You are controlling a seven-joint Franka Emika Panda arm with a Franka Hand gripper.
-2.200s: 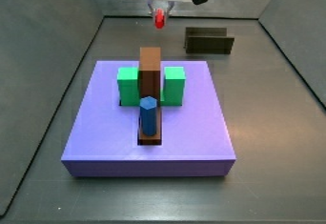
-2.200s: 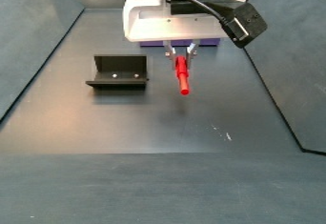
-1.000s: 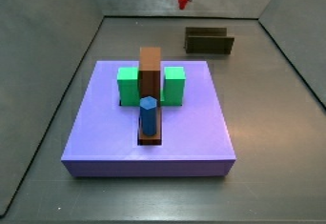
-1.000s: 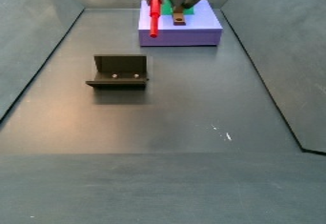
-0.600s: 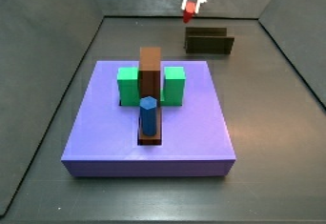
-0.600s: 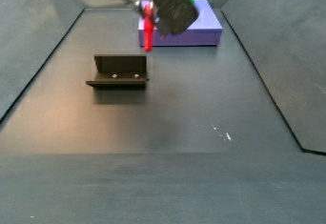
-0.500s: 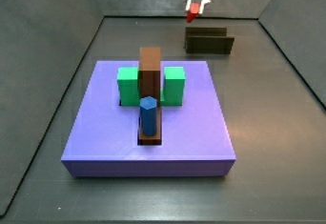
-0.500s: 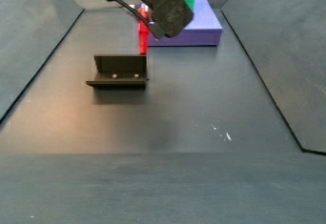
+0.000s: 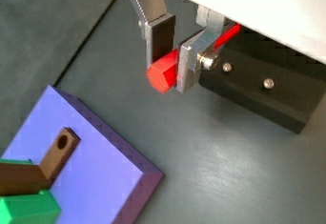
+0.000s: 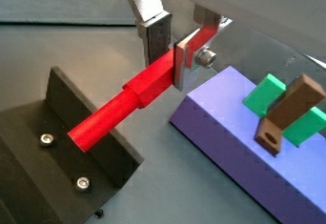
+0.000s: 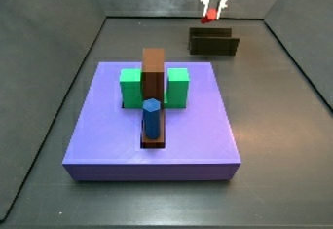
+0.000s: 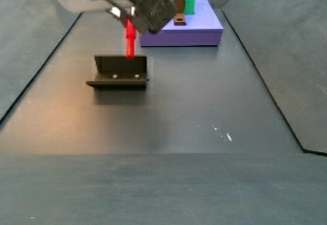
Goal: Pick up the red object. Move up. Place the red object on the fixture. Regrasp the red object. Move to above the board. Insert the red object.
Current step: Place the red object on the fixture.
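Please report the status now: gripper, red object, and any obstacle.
Gripper shut on red object, above the fixture. Not yet placed. No obstacle seen on fixture.

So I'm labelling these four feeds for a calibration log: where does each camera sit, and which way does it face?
Wrist view: on the arm, behind the gripper, looking along the red object to the fixture; silver fingers show.
Wrist view: on the wrist, beside the gripper; fingers and red object lead over the fixture.
Side view: beyond the board, facing over it to the fixture; gripper at the top.
Side view: opposite end, fixture near, board far.
All share the red object.
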